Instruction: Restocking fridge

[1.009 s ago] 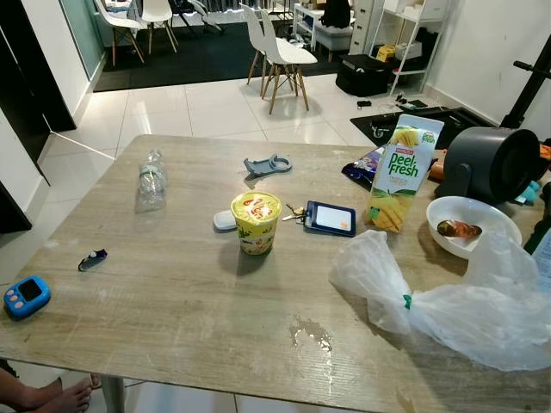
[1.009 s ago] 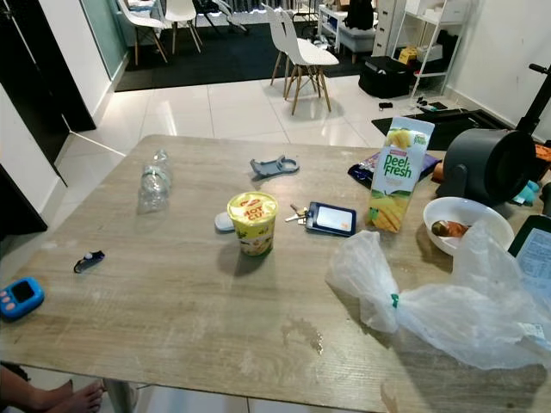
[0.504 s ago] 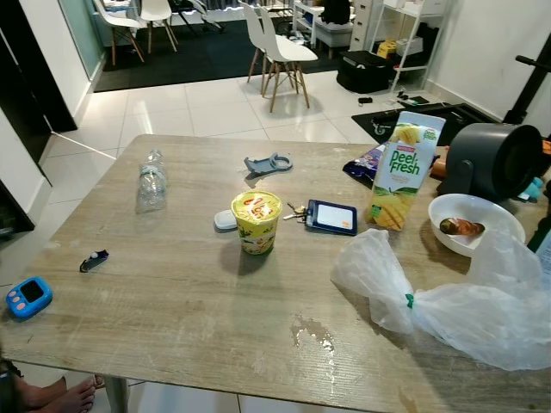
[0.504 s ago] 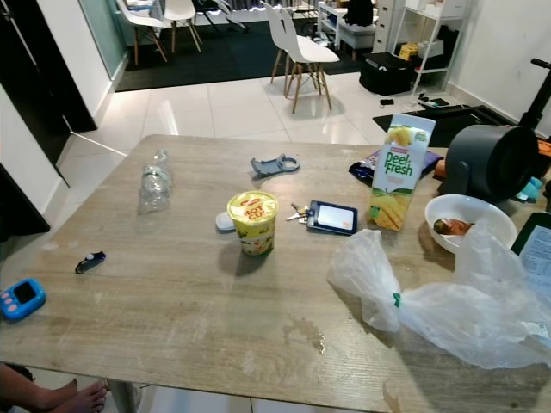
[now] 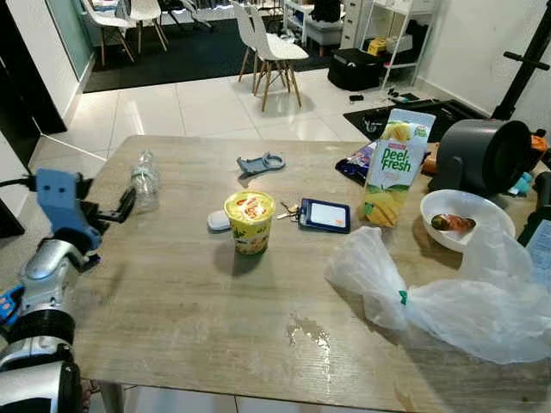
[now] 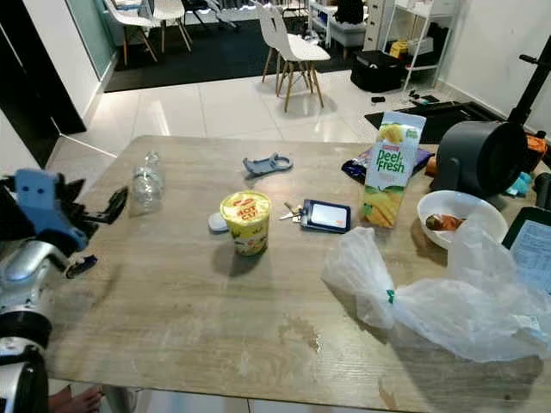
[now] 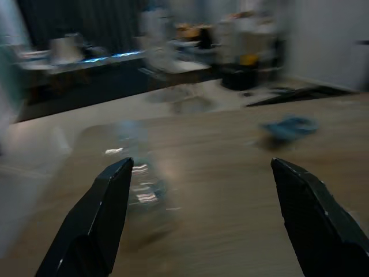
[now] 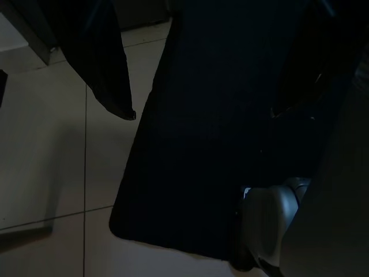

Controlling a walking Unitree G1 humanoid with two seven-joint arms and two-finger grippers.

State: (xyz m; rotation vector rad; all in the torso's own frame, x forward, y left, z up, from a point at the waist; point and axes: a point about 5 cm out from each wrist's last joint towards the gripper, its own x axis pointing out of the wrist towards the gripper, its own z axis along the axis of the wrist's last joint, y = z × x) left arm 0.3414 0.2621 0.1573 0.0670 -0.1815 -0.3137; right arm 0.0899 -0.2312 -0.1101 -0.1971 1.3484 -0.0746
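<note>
Clear plastic bottle [image 5: 145, 179] lies on its side near the desk [image 5: 181, 318] far left edge. Left pincer [image 5: 120, 206], spread and empty, hovers just beside it. Risk: a glancing touch rolls the bottle off the edge.

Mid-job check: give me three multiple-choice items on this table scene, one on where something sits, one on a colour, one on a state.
1. Where is the juice carton?
A. Lying flat on the floor
B. Upright on the table, beside the white bowl
C. Inside the plastic bag

2. What colour is the lid of the cup?
A. Yellow
B. Black
C. Purple

3. How is the left claw?
A. Shut on the cup
B. Open, close to the water bottle
C. Shut on the carton

1 B: it stands near the bowl.
2 A: the top shows yellow.
3 B: the left wrist view shows fingers spread with nothing between.
</note>
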